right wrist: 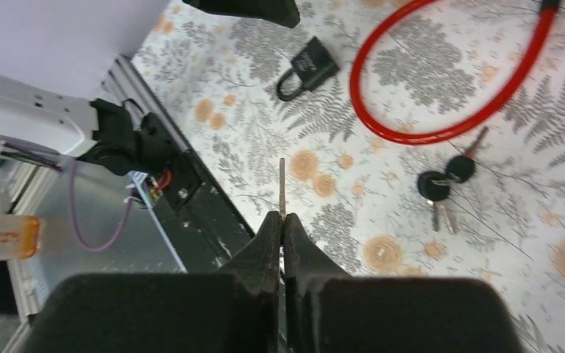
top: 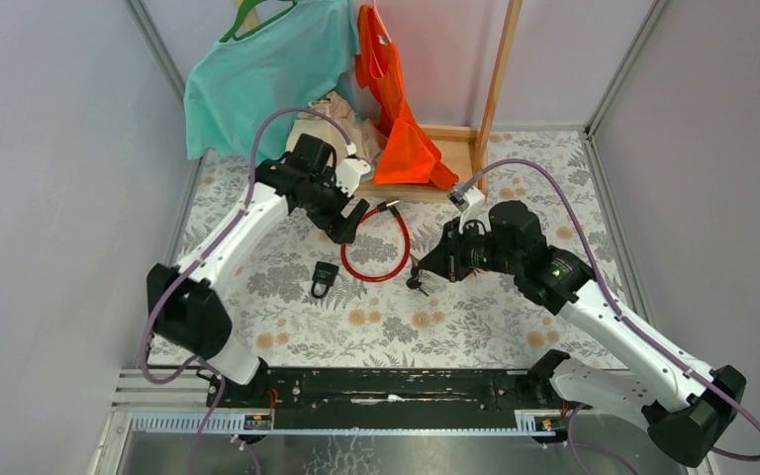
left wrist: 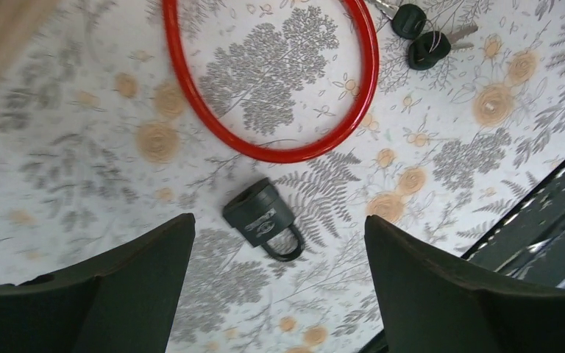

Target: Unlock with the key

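Observation:
A small black padlock lies on the floral cloth, shackle toward the near edge. It also shows in the left wrist view and the right wrist view. My left gripper is open and empty, hovering above and behind the padlock, which shows between its fingers. My right gripper is shut on a key; the thin metal blade sticks out of the fingertips. Two black-headed keys sit just beside it, also seen in the left wrist view.
A red cable loop lies between the two grippers. A wooden rack with a teal shirt and an orange vest stands at the back. A black rail runs along the near edge.

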